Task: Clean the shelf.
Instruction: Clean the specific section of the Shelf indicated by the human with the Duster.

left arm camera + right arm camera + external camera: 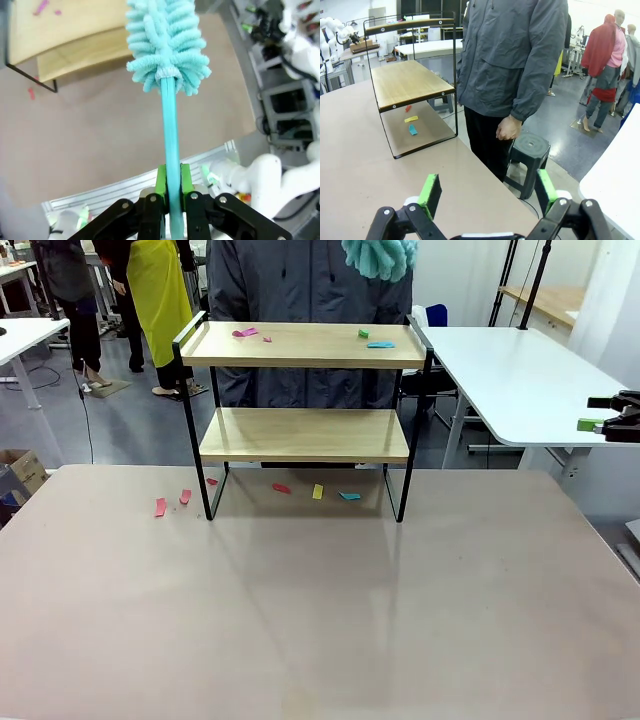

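Left claw (170,176) is being shown shut tight on the duster (167,45), with its green pads (161,180) being pressed against both sides of the teal handle (170,125). The fluffy teal head is being held out high above the table (100,145), and a corner of the shelf (75,30) is being caught at the upper left of that wrist view. Right claw (487,192) is being shown wide open, its green-tipped fingers being spread well apart. It is being pointed across the table edge toward a person in a grey jacket (515,55), whose hand (509,129) is being hung at the side, with a dark stool (530,147) being seen just beside the legs. From the front, the shelf is being seen standing upright on the far half of the table, near the far edge and directly before the person, while the duster head is being glimpsed at the top of the frame above the shelf's right end. On the top board, a pink scrap (245,333) is being shown toward the left, and a green scrap (363,333) and a blue scrap (380,344) toward the right. Under the shelf, on the table, a red scrap (281,488), a yellow scrap (318,492) and a teal scrap (349,496) are being seen in a loose row, and two more pink bits (160,507) are being seen just outside the left front leg
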Available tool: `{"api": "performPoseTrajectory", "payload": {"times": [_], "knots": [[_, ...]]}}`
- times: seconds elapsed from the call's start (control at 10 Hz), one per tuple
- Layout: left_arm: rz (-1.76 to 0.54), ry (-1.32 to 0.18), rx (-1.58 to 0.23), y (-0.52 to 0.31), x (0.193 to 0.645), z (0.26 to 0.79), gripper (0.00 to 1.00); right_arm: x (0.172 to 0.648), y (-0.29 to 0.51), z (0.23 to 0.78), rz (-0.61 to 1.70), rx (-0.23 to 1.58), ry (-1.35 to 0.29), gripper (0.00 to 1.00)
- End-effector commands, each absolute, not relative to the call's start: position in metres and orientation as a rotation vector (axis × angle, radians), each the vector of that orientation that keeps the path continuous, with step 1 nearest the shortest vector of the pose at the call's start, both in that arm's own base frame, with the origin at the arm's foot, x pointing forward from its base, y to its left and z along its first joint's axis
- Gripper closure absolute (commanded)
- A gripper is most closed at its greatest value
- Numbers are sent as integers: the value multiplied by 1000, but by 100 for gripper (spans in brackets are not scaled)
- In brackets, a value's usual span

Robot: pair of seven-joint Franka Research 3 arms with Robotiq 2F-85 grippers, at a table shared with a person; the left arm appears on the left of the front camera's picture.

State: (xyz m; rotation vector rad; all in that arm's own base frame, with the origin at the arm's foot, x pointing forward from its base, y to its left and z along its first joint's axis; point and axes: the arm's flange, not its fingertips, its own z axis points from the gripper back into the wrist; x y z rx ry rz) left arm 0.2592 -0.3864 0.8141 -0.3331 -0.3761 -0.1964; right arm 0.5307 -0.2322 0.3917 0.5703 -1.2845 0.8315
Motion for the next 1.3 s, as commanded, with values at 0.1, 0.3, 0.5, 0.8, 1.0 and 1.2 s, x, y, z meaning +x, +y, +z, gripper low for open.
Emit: {"api": "performPoseTrajectory", "payload": {"times": [0.1,0.3,0.5,0.8,1.0,1.2], "knots": [[-43,-503,-367,-443,280,782,87,532,-230,397,822,555,-1267,0],[36,-528,-354,-465,290,757,87,532,-230,397,822,555,-1267,0],[45,-521,-311,-480,293,735,87,532,-230,397,822,555,-1267,0],[29,-527,-355,-484,296,712,87,532,-230,397,822,555,-1267,0],[20,-508,-351,-488,299,699,87,532,-230,397,822,555,-1267,0],[14,-470,-344,-491,305,684,87,532,-230,397,822,555,-1267,0]]}}
